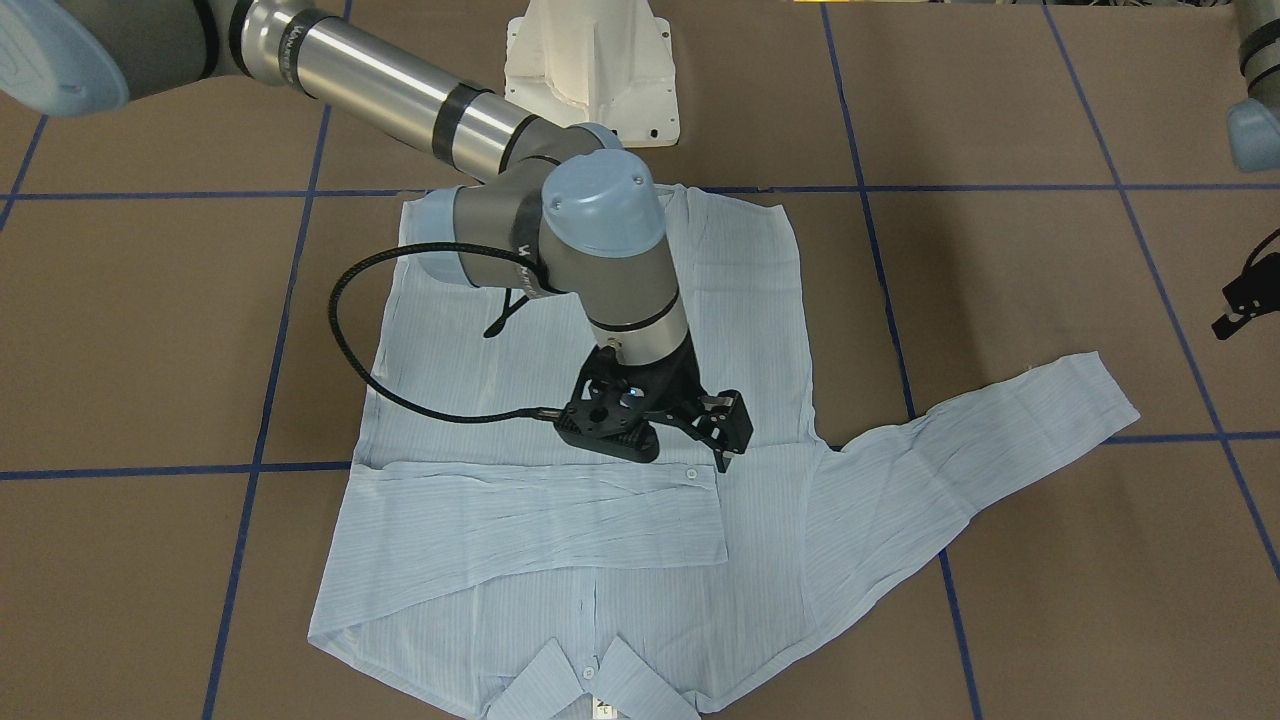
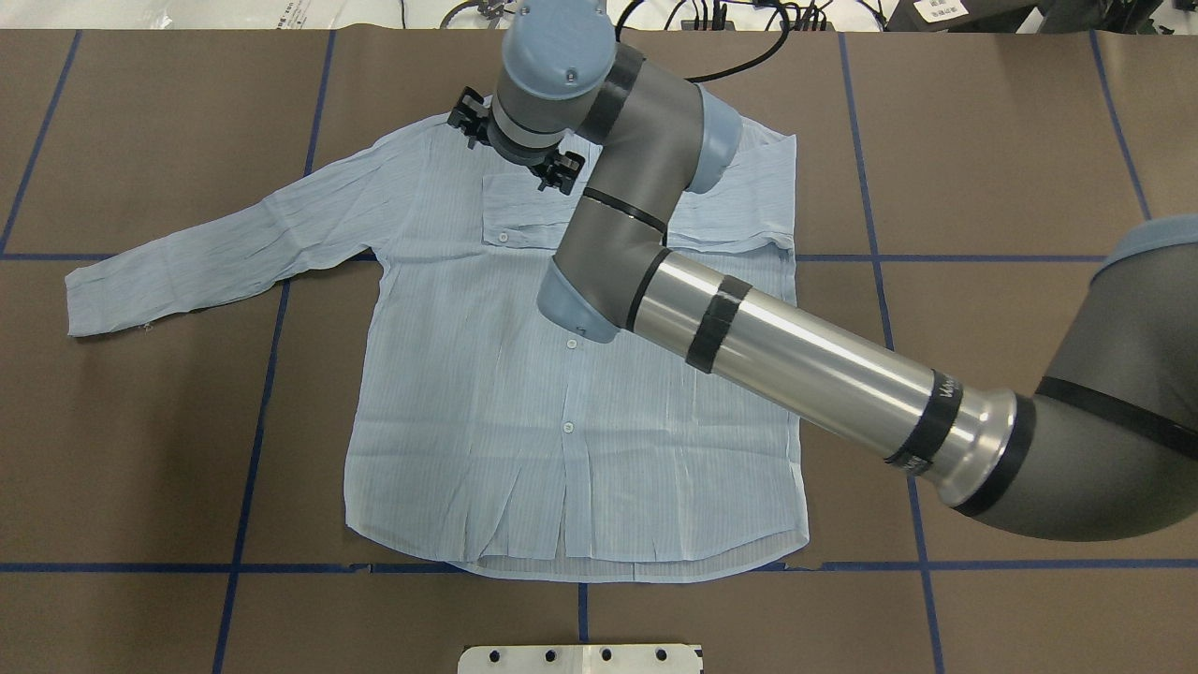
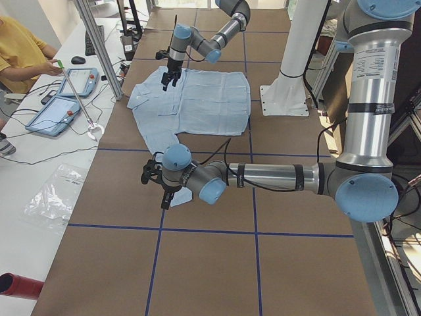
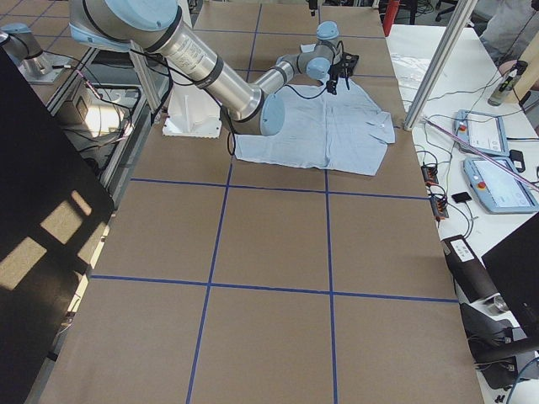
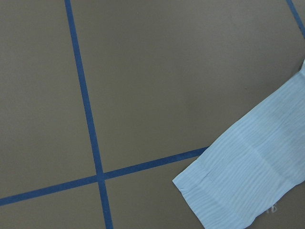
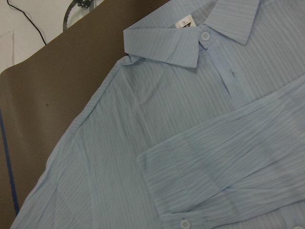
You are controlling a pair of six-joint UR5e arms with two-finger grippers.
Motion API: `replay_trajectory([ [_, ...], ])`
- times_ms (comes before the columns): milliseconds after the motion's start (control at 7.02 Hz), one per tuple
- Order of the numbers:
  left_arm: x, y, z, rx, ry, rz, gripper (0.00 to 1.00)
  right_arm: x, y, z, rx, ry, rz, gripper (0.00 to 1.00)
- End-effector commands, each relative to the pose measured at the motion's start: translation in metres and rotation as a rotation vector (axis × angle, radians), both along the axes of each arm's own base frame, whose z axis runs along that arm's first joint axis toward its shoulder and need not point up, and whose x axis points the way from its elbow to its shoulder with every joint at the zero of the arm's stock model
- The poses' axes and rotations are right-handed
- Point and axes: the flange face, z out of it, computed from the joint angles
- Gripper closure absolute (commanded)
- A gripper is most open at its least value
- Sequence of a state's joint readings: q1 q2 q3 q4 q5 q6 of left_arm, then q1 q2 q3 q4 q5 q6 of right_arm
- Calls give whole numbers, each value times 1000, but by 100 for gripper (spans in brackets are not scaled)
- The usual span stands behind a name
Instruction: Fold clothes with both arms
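I am logging the shirt (image 1: 760,320) lying flat on the surface (image 1: 1000,250), its outstretched sleeve (image 1: 1000,440) pointing cuff-first at the nearer left hand (image 1: 1238,300) (opening: cannot tell), while the right hand (image 1: 665,432) is hovering spread, empty, over its middle.

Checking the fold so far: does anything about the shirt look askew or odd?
Nothing looks damaged or spilled. The shirt lies flat but lopsided: one sleeve is folded across the chest, while the other sleeve stretches out to the side, unfolded.
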State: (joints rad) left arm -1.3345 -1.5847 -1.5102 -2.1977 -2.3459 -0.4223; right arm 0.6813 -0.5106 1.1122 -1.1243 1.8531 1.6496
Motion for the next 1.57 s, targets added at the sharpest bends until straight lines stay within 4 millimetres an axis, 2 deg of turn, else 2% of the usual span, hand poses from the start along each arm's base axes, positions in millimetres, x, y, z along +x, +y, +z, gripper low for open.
replay_trajectory([
  [0, 85, 9, 15, -152, 95, -32, 0, 81, 9, 76, -32, -18, -24, 1],
  [142, 105, 21, 26, -203, 129, -50, 0, 118, 23, 113, 1, -6, -52, 1],
  [285, 118, 31, 44, -234, 129, -38, 1, 140, 36, 136, 31, 7, -67, 1],
  [570, 123, 35, 57, -255, 118, -29, 5, 145, 37, 144, 27, 14, -67, 1],
  [712, 125, 36, 59, -259, 115, -26, 12, 144, 38, 144, 27, 14, -67, 1],
  [855, 124, 36, 60, -263, 115, -28, 24, 146, 37, 144, 28, 13, -66, 1],
  [997, 125, 36, 58, -288, 123, -46, 56, 146, 37, 142, 31, 11, -64, 1],
  [1140, 125, 35, 58, -290, 123, -50, 82, 148, 37, 141, 33, 10, -62, 1],
  [1282, 125, 36, 59, -292, 122, -51, 98, 149, 38, 142, 33, 10, -61, 1],
  [1425, 124, 37, 60, -296, 121, -52, 100, 149, 37, 142, 33, 11, -60, 1],
])
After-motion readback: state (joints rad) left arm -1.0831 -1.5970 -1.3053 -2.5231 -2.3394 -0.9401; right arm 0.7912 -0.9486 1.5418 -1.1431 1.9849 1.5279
